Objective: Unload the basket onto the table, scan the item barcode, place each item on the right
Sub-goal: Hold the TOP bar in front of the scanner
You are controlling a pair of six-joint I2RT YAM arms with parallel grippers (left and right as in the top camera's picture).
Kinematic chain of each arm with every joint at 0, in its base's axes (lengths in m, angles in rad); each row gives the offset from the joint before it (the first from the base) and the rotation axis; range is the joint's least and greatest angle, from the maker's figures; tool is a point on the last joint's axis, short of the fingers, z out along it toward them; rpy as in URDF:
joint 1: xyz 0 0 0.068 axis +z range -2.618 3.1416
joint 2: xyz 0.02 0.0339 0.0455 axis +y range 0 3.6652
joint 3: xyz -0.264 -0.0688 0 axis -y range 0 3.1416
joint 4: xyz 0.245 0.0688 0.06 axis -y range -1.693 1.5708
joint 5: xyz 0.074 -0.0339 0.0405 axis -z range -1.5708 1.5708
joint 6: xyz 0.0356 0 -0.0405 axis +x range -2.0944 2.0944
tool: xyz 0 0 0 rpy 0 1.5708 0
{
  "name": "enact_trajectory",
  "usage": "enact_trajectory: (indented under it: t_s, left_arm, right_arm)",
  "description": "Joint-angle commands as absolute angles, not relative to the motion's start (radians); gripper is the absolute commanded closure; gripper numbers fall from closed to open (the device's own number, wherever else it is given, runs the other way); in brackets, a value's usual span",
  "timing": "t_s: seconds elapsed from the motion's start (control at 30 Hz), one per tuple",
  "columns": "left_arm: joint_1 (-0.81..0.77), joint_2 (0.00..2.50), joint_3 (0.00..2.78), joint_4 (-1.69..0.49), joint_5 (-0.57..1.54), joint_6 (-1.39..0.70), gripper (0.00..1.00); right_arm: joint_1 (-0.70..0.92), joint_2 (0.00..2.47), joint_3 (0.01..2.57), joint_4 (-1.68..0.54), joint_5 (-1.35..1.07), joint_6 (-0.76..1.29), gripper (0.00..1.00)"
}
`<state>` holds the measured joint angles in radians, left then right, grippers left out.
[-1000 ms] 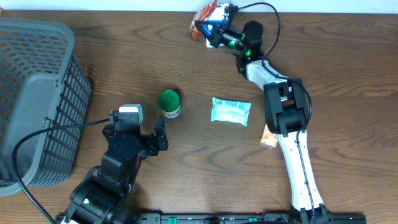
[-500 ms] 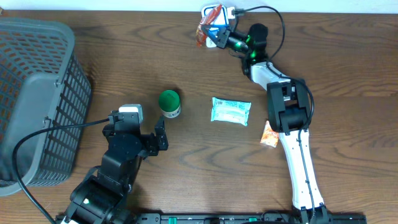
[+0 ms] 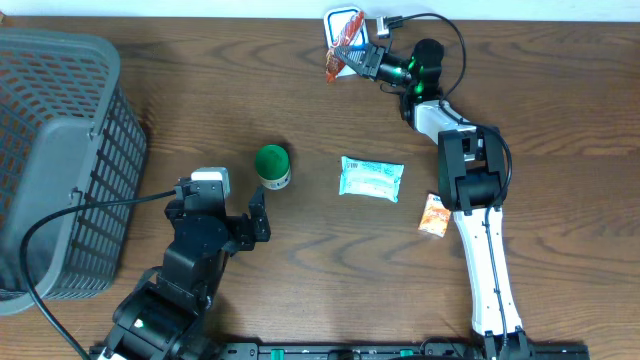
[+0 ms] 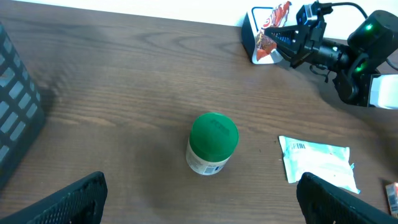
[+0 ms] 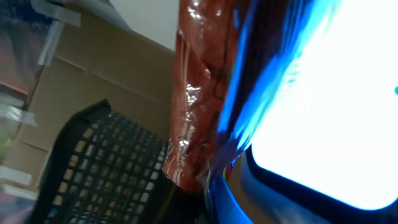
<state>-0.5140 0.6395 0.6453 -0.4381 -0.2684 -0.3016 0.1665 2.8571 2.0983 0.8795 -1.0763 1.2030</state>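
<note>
The right tool (image 3: 362, 58) clamps a red packet (image 3: 343, 38), print unreadable, at the far bench (image 3: 560, 120) edge. The left tool (image 3: 255, 218) gapes empty.

- Dark wood-grain table (image 3: 200, 90).
- Grey mesh basket (image 3: 60, 150) at the table's left edge.
- Green-lidded jar (image 3: 272, 165) upright near the middle.
- Pale teal packet (image 3: 371, 179) flat, right of the jar, apart.
- Small orange packet (image 3: 433, 215) further right.

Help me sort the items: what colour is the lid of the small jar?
Green; the lid shows best in the left wrist view.
</note>
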Motion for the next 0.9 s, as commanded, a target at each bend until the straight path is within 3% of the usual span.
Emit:
enact_trajectory:
  t_s: [0.0,0.3,0.4,0.57,0.7,0.87]
  left_arm:
    - [-0.51,0.639,0.647,-0.434,-0.282,-0.289,0.02]
    - [-0.51,0.639,0.647,-0.434,-0.282,-0.289,0.02]
    - [-0.51,0.639,0.647,-0.434,-0.282,-0.289,0.02]
    - [-0.51,0.639,0.647,-0.434,-0.282,-0.289,0.02]
    - [-0.51,0.639,0.647,-0.434,-0.282,-0.289,0.02]
    - [-0.51,0.639,0.647,-0.434,-0.282,-0.289,0.02]
  right_arm:
    - [0.171,2.879,2.111,0.882,-1.11,1.325,0.99]
    - [0.171,2.879,2.111,0.963,-1.132,1.578,0.99]
    - [0.169,2.879,2.11,0.861,-1.135,1.673,0.99]
    - [0.169,2.879,2.11,0.633,-1.122,1.662,0.99]
    - [0.164,2.878,2.11,0.659,-1.113,1.655,0.99]
    - [0.15,2.878,2.11,0.812,-1.113,1.805,0.99]
